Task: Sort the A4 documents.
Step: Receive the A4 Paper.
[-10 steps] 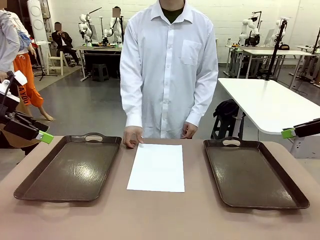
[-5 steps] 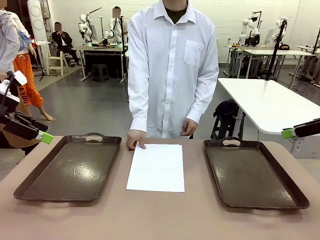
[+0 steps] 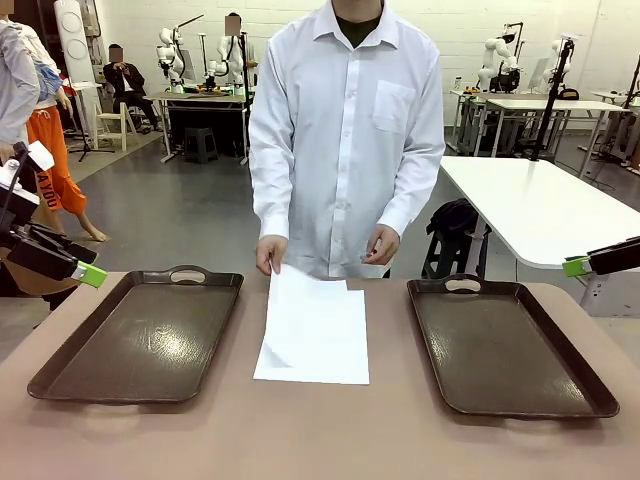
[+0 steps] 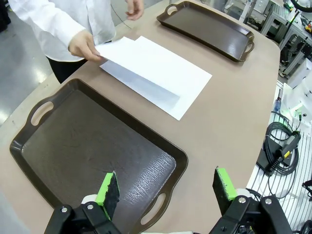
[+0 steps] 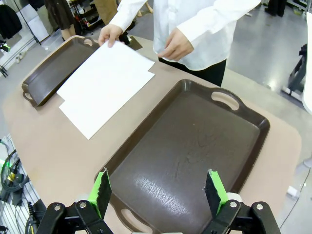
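left gripper [image 4: 166, 185] and right gripper [image 5: 158, 192] are hovering, jaws apart. a hand [image 3: 271, 253] is lifting a paper [image 3: 300, 293] far ahead of the jaws; pinching only its edge, gently, is looking best.

Sheet count of the A4 documents [image 3: 312, 340] unclear

Person [image 3: 345, 200]: white long-sleeved button shirt [image 3: 330, 140], chest pocket [image 3: 392, 105], dark collar beneath, possibly a T-shirt. Robot jaws: black links, green pads [image 4: 108, 189], silver screws.

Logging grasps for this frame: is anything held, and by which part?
The person's hand pinches the top A4 sheet by its far corner. The left gripper and right gripper hold nothing.
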`<state>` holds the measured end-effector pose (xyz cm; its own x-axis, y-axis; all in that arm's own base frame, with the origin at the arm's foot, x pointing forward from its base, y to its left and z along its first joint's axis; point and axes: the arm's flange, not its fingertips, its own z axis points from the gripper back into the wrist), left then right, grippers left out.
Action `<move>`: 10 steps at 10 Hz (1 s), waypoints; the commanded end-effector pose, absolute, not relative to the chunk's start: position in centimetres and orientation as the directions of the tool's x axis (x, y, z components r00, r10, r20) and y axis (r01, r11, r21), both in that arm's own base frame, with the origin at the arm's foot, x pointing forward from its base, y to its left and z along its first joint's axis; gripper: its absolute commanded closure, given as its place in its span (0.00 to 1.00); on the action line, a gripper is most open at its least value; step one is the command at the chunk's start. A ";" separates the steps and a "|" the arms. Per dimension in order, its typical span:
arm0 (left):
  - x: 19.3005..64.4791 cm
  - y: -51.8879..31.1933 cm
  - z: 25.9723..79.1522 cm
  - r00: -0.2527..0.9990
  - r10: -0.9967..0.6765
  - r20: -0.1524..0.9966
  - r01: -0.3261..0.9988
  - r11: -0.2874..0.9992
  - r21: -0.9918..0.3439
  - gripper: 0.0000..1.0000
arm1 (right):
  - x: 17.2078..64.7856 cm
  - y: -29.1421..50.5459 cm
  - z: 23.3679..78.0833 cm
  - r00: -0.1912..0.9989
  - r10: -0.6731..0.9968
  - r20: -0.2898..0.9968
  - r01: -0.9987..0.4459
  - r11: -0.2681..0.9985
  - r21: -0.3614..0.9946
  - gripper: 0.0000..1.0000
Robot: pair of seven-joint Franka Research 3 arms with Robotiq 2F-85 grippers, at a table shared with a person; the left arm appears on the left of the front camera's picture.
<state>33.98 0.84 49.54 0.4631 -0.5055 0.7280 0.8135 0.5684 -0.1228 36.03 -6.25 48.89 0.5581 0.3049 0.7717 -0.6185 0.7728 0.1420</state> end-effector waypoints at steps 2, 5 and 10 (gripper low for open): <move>34.0 1.0 49.6 0.449 -0.507 0.736 0.823 0.556 -0.119 0.00 | 36.1 -6.2 48.7 0.559 0.299 0.773 -0.623 0.767 0.154 0.00; 34.0 1.0 49.6 0.449 -0.507 0.736 0.823 0.556 -0.119 0.00 | 36.1 -6.2 48.7 0.559 0.299 0.773 -0.623 0.767 0.154 0.00; 34.0 1.0 49.6 0.449 -0.507 0.736 0.823 0.556 -0.119 0.00 | 36.1 -6.2 48.7 0.559 0.299 0.773 -0.623 0.767 0.154 0.00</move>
